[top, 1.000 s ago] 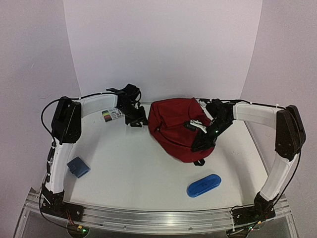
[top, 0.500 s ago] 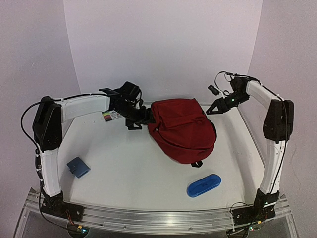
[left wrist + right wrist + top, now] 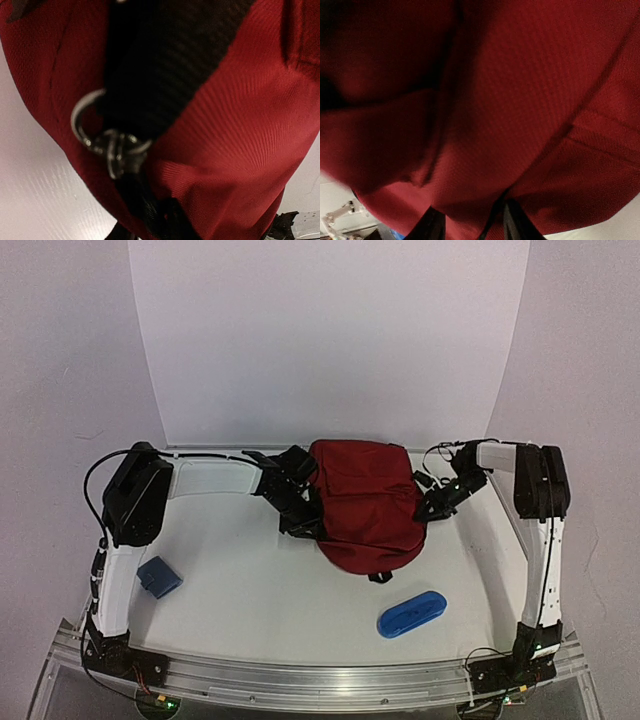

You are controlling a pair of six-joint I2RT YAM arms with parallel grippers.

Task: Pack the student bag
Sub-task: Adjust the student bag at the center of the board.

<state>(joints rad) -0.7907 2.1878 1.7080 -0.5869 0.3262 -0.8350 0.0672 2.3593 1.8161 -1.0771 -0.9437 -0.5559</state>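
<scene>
The student bag (image 3: pixel 365 502), dark red with black straps, lies in the middle of the table. My left gripper (image 3: pixel 300 512) presses into its left edge. The left wrist view is filled with the bag's red fabric (image 3: pixel 240 125), a black strap (image 3: pixel 165 60) and metal rings (image 3: pixel 112 145); the fingers merge with dark webbing at the bottom, so their gap is unreadable. My right gripper (image 3: pixel 432 504) is at the bag's right edge. In the right wrist view the right gripper (image 3: pixel 472 222) has a fold of the bag's fabric (image 3: pixel 520 100) between its black fingers (image 3: pixel 432 226).
A blue oblong case (image 3: pixel 411 612) lies near the front, right of centre. A small blue flat item (image 3: pixel 158 576) sits at the front left beside the left arm. White walls close the back and sides.
The right arm came down from the raised back-right position onto the bag's right edge. The left gripper pushed further along the bag's left side. The bag has shifted and narrowed.
</scene>
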